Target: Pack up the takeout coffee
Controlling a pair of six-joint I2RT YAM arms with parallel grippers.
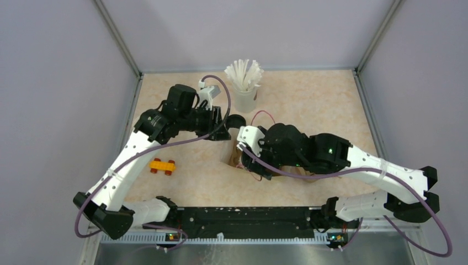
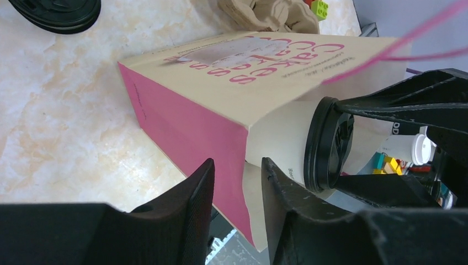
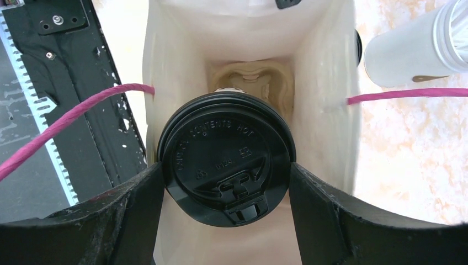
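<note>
The takeout coffee [image 3: 226, 154], a white cup with a black lid, hangs in the mouth of the paper bag [image 3: 325, 83]. My right gripper [image 3: 226, 169] is shut on it, one finger on each side of the lid. A brown pulp cup carrier [image 3: 248, 77] lies at the bag's bottom. In the left wrist view the cup [image 2: 281, 138] enters the cream-and-pink bag [image 2: 221, 72]. My left gripper [image 2: 237, 165] is closing on the bag's corner at the rim. From above, the left gripper [image 1: 221, 124] and right gripper [image 1: 245, 152] meet over the bag [image 1: 234, 159].
A white cup of straws [image 1: 245, 83] stands behind the bag. A stack of black lids [image 1: 236, 120] lies next to the left gripper. A yellow-and-orange toy [image 1: 162, 165] sits at the left. A crumpled pulp carrier [image 2: 265, 14] lies beyond the bag.
</note>
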